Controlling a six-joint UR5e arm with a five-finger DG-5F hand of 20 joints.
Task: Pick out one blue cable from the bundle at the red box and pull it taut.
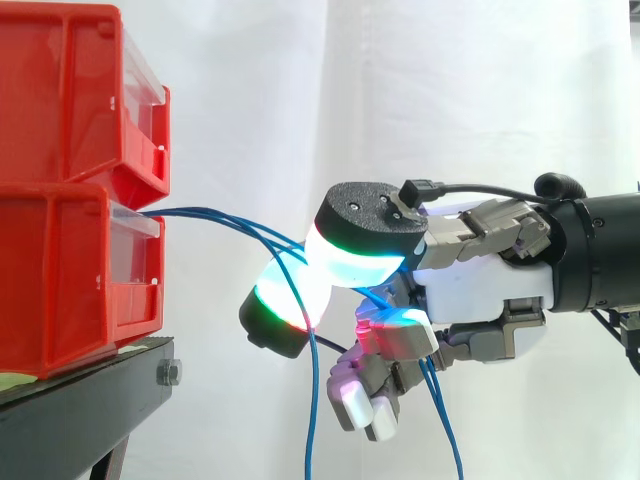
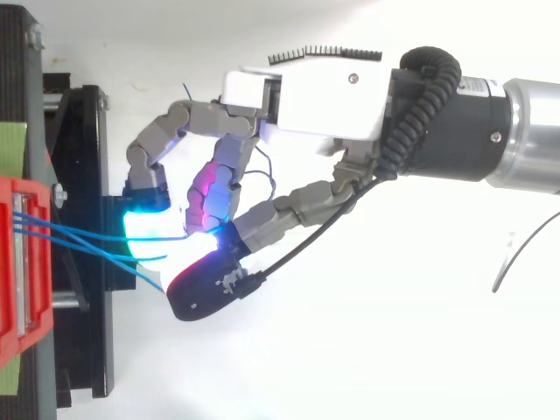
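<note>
Altogether three blue cables (image 1: 314,400), two red bins (image 1: 70,270), one robot hand (image 1: 480,290).

The blue cables (image 1: 200,212) vanish behind the hand's (image 1: 485,290) glowing fingertips (image 1: 355,250), so how many are pinched there cannot be told, and their loose ends run off the bottom edge of the side view. Their start is hidden inside the lower of the red bins (image 1: 60,270), which the left edge crops. The bottom edge crops the black stand (image 1: 70,410), and the right edge cuts off the arm (image 1: 600,250).
</note>
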